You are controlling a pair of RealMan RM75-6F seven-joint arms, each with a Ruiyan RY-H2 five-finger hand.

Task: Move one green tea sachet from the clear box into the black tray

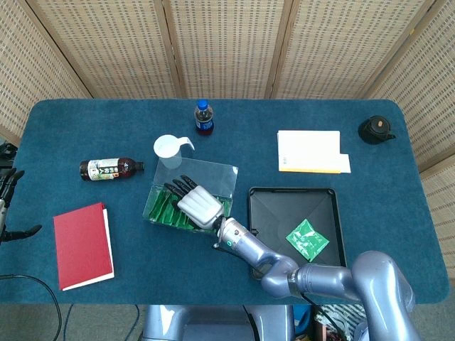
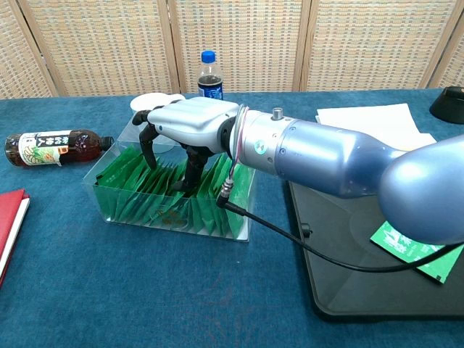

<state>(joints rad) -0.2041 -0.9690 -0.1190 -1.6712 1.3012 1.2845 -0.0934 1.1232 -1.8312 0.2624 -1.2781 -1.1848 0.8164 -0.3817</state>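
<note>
So the right robot hand (image 2: 190, 125) is reaching down into the clear box (image 2: 170, 215), fingers curled with the tips poking among the upright green sachets (image 2: 138, 190), probably to pinch one out. Can't tell if it's got one yet. The black tray (image 1: 274, 202) sits right beside the box, handy drop-off, and already has one sachet (image 1: 307, 238) in it. The left robot hand (image 1: 7, 188) idles at the bench (image 1: 355, 192) edge.
</note>
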